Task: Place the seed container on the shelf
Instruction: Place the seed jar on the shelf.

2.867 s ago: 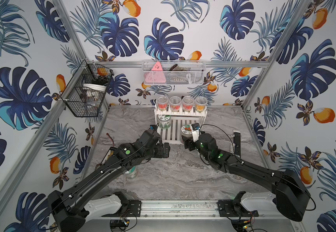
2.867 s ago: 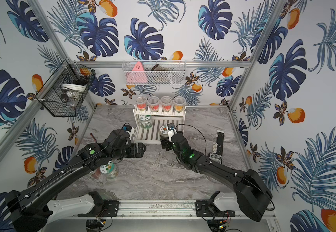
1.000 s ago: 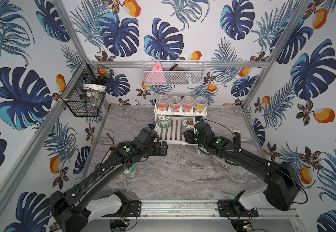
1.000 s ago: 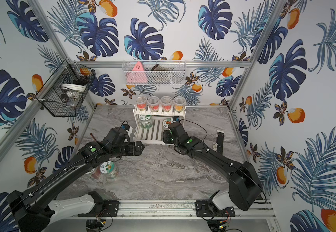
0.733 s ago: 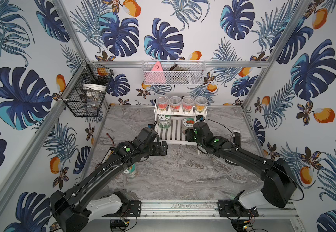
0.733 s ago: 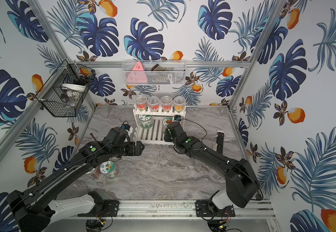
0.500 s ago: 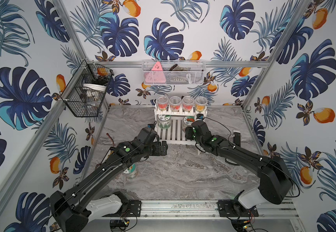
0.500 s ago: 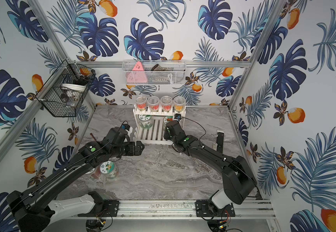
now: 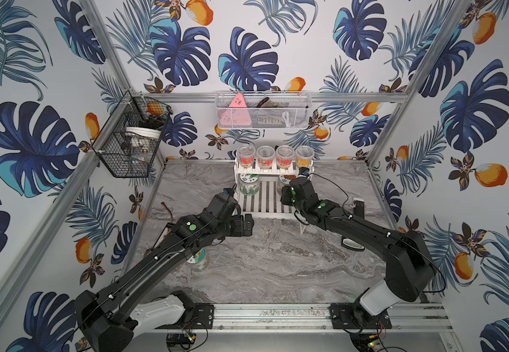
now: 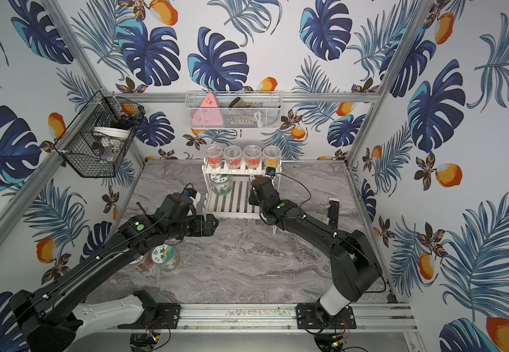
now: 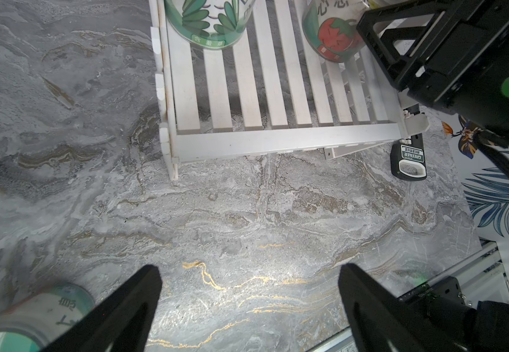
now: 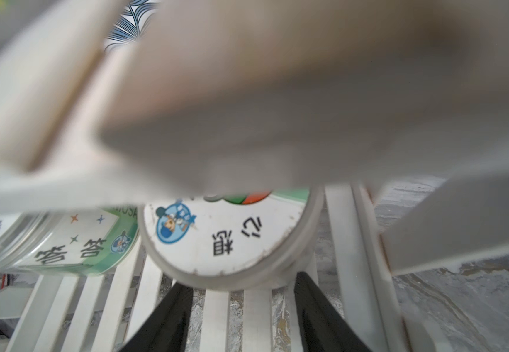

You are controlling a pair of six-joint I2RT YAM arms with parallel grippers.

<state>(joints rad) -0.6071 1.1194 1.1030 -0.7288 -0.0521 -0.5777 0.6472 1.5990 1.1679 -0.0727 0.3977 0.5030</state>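
Note:
The seed container (image 12: 229, 237), a clear can with a white lid and a tomato label (image 11: 332, 30), is on the right side of the white shelf's lower slatted board (image 11: 277, 137), under the upper tier. My right gripper (image 12: 242, 282) is part shut just short of it, with the can beyond the black fingertips. In both top views the right gripper (image 9: 283, 191) (image 10: 251, 190) reaches into the shelf (image 9: 265, 199) (image 10: 232, 202) and hides most of the can. My left gripper (image 11: 248, 271) (image 9: 248, 225) hangs open and holds nothing, over the table in front of the shelf.
A green-labelled can (image 9: 248, 184) (image 12: 49, 243) stands on the lower board's left side. Several clear cups (image 9: 274, 155) line the top tier. Loose cans (image 10: 165, 257) (image 11: 18, 320) sit under my left arm. A black tool (image 9: 359, 207) lies at the right. Two wall baskets (image 9: 128, 143) (image 9: 262, 111) hang behind.
My right arm has moved the seed container from the front of the lower board farther back under the upper tier. The left arm has barely moved.

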